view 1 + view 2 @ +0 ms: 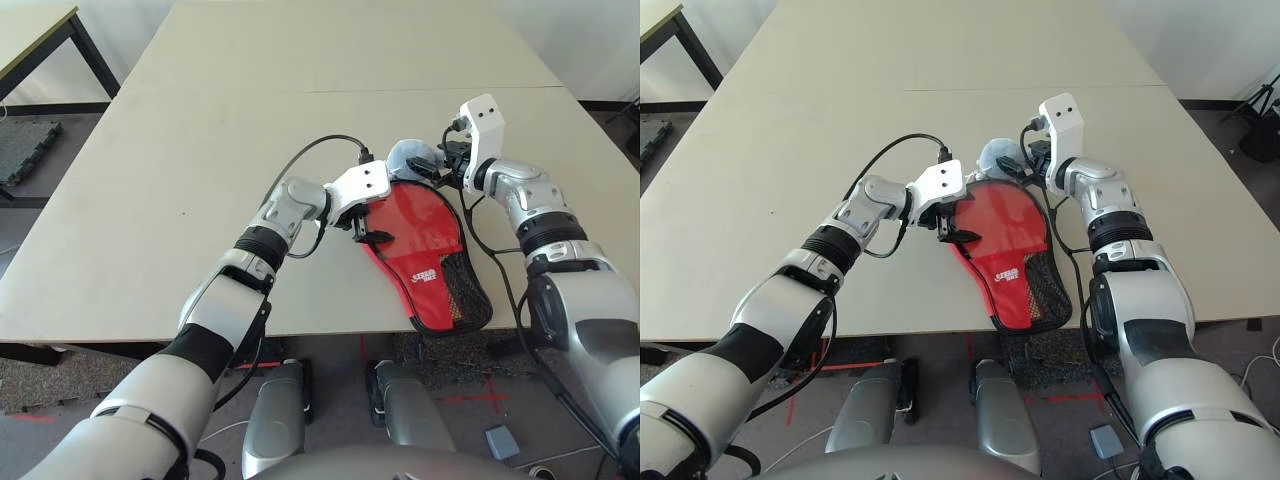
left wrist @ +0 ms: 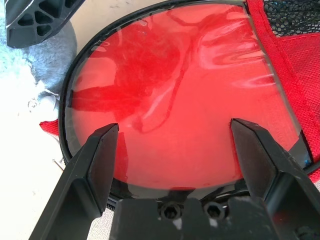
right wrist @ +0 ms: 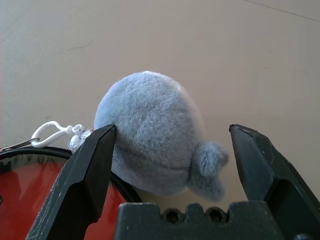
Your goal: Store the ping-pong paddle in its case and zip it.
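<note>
Case (image 1: 430,262): seen lying flat at the table's near edge, at about 4 o'clock from the table's middle, handle end overhanging toward the robot; the mesh pocket side lies flat.
Paddle (image 2: 185,100): its red rubber face is seen through the clear window of the case's cover, ringed by the black zipper trim; the handle is hidden.
Left gripper (image 2: 172,150): held wide over the near part of the paddle face, nothing gripped.
Right gripper (image 3: 172,150): held wide, nothing gripped, with the grey plush (image 3: 155,135) framed between its fingers at the case's far end, 12 o'clock from the paddle.
Table (image 1: 300,120): beige top stretching beyond.
Step in hand: insertion is judged done, zipping not yet begun.
Next move: the case must be steadied, and the plush, apparently the zipper pull, pinched and drawn round.
</note>
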You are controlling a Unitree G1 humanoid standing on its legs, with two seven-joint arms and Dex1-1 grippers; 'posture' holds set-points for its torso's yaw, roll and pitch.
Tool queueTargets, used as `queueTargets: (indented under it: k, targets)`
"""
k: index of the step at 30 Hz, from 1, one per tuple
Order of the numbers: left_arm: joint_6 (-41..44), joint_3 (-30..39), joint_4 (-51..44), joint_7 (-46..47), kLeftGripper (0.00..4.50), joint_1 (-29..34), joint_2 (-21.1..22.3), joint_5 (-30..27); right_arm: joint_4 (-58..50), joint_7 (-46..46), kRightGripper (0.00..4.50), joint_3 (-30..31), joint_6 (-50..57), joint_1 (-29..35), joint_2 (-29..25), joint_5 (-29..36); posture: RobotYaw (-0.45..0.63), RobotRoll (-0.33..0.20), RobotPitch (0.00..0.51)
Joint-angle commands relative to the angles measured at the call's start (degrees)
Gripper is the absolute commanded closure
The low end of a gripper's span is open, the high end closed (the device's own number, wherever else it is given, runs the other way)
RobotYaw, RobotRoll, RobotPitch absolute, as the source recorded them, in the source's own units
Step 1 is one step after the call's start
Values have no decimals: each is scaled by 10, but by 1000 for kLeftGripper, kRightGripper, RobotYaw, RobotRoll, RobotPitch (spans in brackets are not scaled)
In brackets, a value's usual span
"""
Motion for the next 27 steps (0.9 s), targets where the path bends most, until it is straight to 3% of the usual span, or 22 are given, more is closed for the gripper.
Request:
queueTargets:
  k: [1, 10, 12, 27]
  targets:
    - [15, -20, 10, -5, 0, 25, 6, 17, 25, -9, 645, 11, -21, -7, 7, -19, 43, 0, 144]
    - [21, -21, 0, -6, 0, 28, 9, 15, 46, -18, 3989, 3, -28, -11, 5, -27, 45, 0, 142]
    - [24, -20, -1, -5, 0, 28, 8, 14, 50, -31, 4489, -4, -42, -11, -3, -27, 44, 0, 144]
    - [31, -24, -10, -12, 0, 37, 2, 12, 96, -105, 4489, -19, -82, -14, -55, -39, 38, 0, 146]
